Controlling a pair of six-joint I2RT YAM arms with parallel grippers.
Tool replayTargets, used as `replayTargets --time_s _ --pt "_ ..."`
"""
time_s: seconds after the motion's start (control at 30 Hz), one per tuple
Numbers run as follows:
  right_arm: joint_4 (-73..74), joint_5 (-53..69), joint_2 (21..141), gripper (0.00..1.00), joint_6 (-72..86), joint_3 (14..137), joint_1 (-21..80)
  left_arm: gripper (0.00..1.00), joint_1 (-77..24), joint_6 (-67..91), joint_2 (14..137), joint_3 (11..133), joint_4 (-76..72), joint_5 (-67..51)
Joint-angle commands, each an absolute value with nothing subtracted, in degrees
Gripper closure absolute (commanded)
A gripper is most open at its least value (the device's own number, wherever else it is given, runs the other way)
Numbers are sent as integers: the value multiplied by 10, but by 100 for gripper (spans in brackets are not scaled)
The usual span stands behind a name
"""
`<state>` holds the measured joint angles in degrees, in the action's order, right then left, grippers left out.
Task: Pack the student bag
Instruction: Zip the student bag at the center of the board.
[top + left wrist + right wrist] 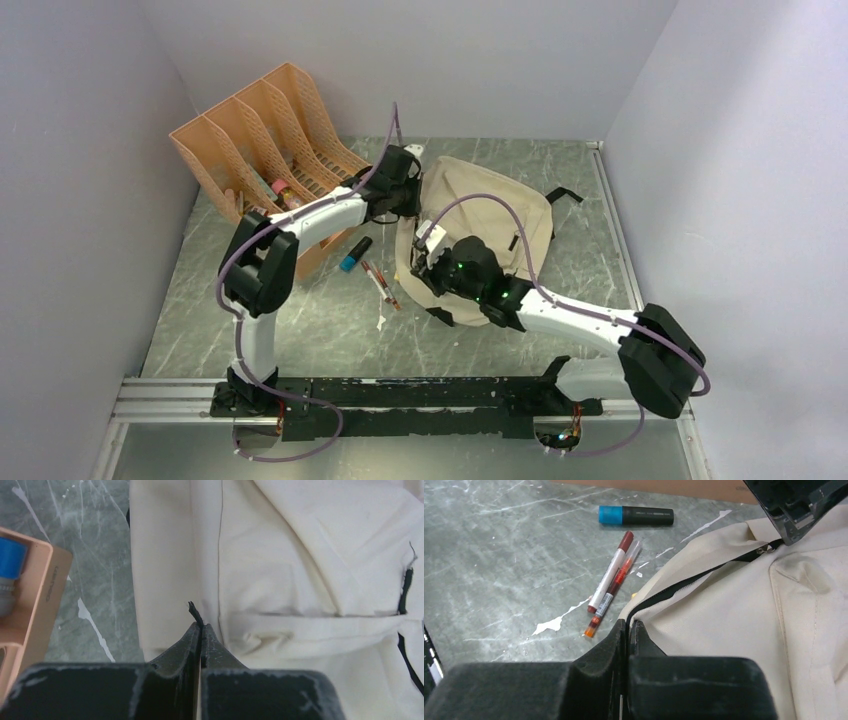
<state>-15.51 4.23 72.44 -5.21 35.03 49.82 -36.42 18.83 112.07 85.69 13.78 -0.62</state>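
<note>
Setup sits on a grey-green marble-look tabletop (320,345), all pale streaks and veins. Up close, the wrist views show some white marks on it that look more like chipped paint than pattern. It's boxed in on three sides by plain, matte, pale lavender-grey panels: a left wall (80,200), a back wall (480,60) and a right wall (740,150). No windows or decor in view.

A thin silver metal strip (619,230) runs along the right edge of the surface where it meets the wall. A ribbed aluminium rail (170,397) spans the near edge, with a smooth grey panel (420,460) below it. Light is soft and even, with only faint shadows and a slightly cool tint.
</note>
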Motion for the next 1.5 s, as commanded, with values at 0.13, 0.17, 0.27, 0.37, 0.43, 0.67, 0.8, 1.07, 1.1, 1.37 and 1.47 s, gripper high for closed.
replayTargets --time_s 0.13,0.17,0.27,0.37,0.43,0.67,0.8,1.07,1.1,1.37,1.47 --pt "-73 145 656 100 -44 348 508 95 -349 167 1184 947 111 36" --pt "-70 149 650 100 -43 345 508 95 -348 167 1190 954 111 37" --pt "-66 152 636 100 -33 334 507 95 -346 167 1205 972 113 32" --pt "-65 152 630 100 -30 330 507 95 -346 165 1211 977 104 30" --pt "-55 154 632 100 -32 334 507 95 -346 162 1217 987 103 31" --pt "-36 161 619 100 -22 333 507 95 -339 164 1222 1002 101 34" --pt "-40 161 612 100 -5 321 508 95 -337 159 1203 988 72 -20" --pt "-60 78 630 100 77 316 506 56 -336 205 1099 868 4 -106" --pt "-61 63 633 100 84 318 505 49 -335 210 1082 858 -9 -106" --pt "-74 2 642 100 103 338 500 32 -314 245 967 790 21 -65" --pt "-58 -35 649 100 105 349 497 28 -305 253 917 750 38 -39"
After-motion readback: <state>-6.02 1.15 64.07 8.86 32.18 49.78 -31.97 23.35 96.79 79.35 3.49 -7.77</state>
